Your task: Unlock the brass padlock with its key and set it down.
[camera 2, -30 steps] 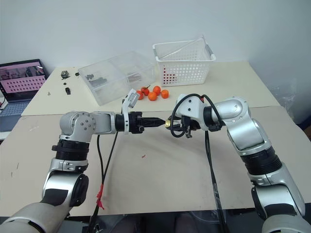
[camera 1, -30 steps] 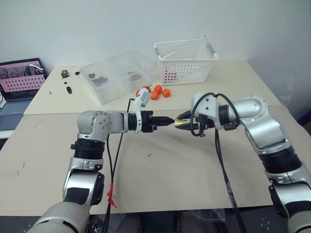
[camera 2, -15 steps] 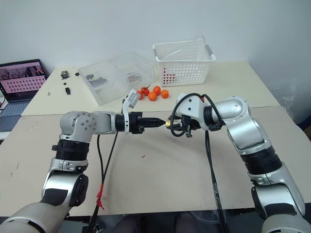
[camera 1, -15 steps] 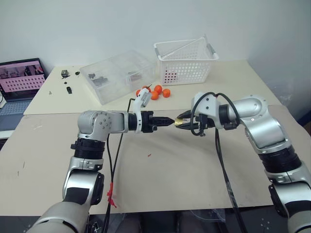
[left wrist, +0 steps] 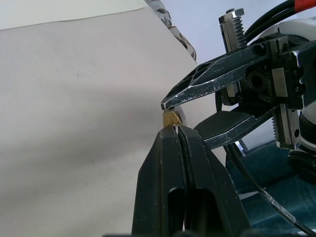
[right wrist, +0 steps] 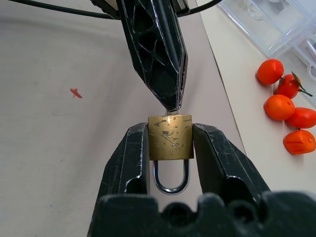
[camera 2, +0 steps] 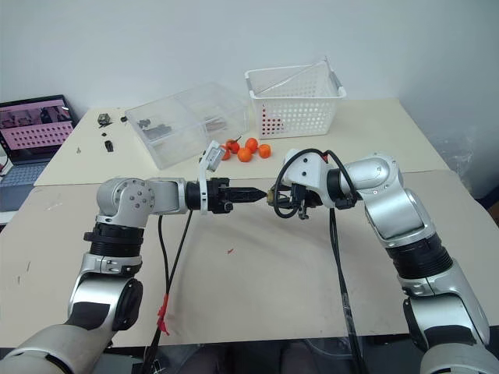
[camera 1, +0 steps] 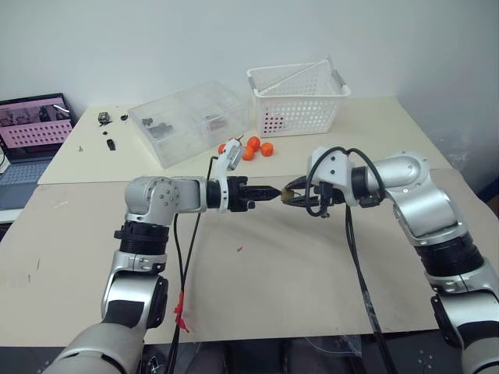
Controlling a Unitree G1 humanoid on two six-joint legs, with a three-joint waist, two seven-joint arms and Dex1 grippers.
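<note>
Right claw [right wrist: 170, 148] clamps the brass padlock [right wrist: 170, 137] above the surface [camera 1: 296, 273], shackle toward its wrist. Left claw [left wrist: 177, 129], pinched shut (key not discernible), meets the lock's keyway face. Risk: slight misalignment could jam or push the padlock askew.

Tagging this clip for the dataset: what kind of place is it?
Likely a robotics lab bench: a plain table against a bare wall, with a laptop, a clear parts organizer, a white plastic basket and small orange fruits as props.
</note>
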